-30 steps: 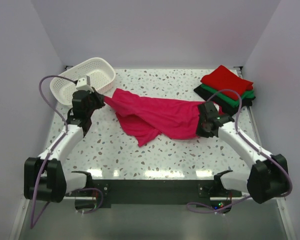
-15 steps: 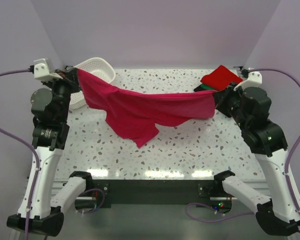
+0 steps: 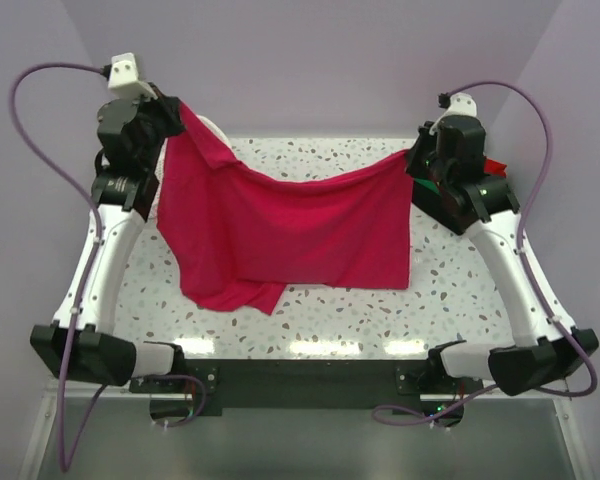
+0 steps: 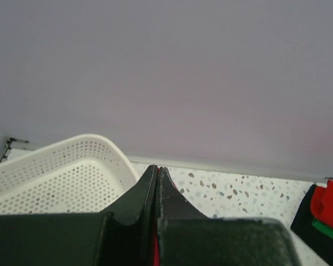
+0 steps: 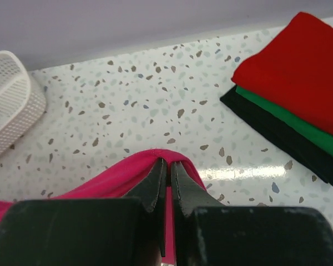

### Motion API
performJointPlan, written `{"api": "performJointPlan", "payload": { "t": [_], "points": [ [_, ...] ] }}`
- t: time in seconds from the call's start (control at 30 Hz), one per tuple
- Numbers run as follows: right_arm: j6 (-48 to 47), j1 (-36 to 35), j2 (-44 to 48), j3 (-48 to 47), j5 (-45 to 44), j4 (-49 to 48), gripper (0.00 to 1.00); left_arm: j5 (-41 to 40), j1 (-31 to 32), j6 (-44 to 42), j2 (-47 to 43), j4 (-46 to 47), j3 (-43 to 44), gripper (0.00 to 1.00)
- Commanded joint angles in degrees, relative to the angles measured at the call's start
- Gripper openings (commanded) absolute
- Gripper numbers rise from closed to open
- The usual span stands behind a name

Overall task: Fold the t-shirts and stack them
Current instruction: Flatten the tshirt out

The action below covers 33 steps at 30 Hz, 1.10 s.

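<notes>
The magenta-pink t-shirt (image 3: 290, 230) hangs in the air, spread between both raised arms, its lower edge touching the table. My left gripper (image 3: 180, 108) is shut on its upper left corner; in the left wrist view (image 4: 157, 169) only a thin strip of cloth shows between the closed fingers. My right gripper (image 3: 412, 160) is shut on the upper right corner; pink cloth (image 5: 122, 172) wraps its fingertips (image 5: 168, 164). A folded stack of a red shirt (image 5: 299, 66), a green shirt (image 5: 288, 122) and a black shirt (image 5: 277, 138) lies at the back right.
The white lattice basket (image 4: 55, 172) stands at the back left, mostly hidden behind the hanging shirt in the top view. The speckled table (image 3: 450, 290) has walls on the left, back and right.
Both arms have lifted the shirt from the table and raised it higher. The cloth has gone from a sagging band to a hanging, spread sheet.
</notes>
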State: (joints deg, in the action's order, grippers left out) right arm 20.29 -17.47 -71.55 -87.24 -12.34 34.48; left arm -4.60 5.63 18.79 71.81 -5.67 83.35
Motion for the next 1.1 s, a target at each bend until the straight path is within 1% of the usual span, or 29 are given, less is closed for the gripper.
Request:
{"api": "performJointPlan", "payload": {
  "t": [0.0,0.1,0.23,0.3,0.43,0.6,0.67,0.87,0.97,1.07],
  "points": [
    [-1.57,2.27,-1.22,-3.81,0.12,-3.54,0.0,1.43,-0.44,-1.91,3.77,1.19,4.71,0.0],
    [-2.36,2.53,-1.49,-6.18,0.3,-3.28,0.0,2.84,-0.44,-1.91,4.74,1.98,6.91,0.0],
    [-3.15,2.53,0.88,-7.85,0.39,-3.02,0.0,3.72,-0.44,-1.73,1.76,3.3,7.61,0.0],
    [-3.59,2.53,3.42,-8.03,0.47,-2.49,0.0,2.94,-0.44,-1.82,-0.87,2.34,7.96,0.0],
    [-4.12,2.45,7.73,-9.52,0.91,0.4,0.0,2.05,-0.44,-2.87,-5.36,-1.53,11.3,0.0],
    [-5.0,2.53,14.59,-9.26,1.35,2.34,0.0,2.05,-0.44,-4.72,-12.39,-2.94,13.59,0.0],
    [-5.35,2.45,17.4,-9.96,1.18,2.43,0.0,2.58,-0.44,-5.34,-14.32,-3.46,16.04,0.0],
    [-6.14,2.45,21.18,-13.21,3.63,1.65,0.0,4.34,-0.44,-7.01,-15.39,-3.91,23.69,0.0],
    [-6.58,2.45,20.05,-14.88,4.69,0.94,0.0,6.35,-0.44,-7.1,-13.63,-3.65,26.86,0.0],
    [-6.76,2.53,17.16,-15.06,3.12,0.42,0.0,7.76,-0.44,-6.75,-10.74,-2.59,27.04,0.0]
  ]
}}
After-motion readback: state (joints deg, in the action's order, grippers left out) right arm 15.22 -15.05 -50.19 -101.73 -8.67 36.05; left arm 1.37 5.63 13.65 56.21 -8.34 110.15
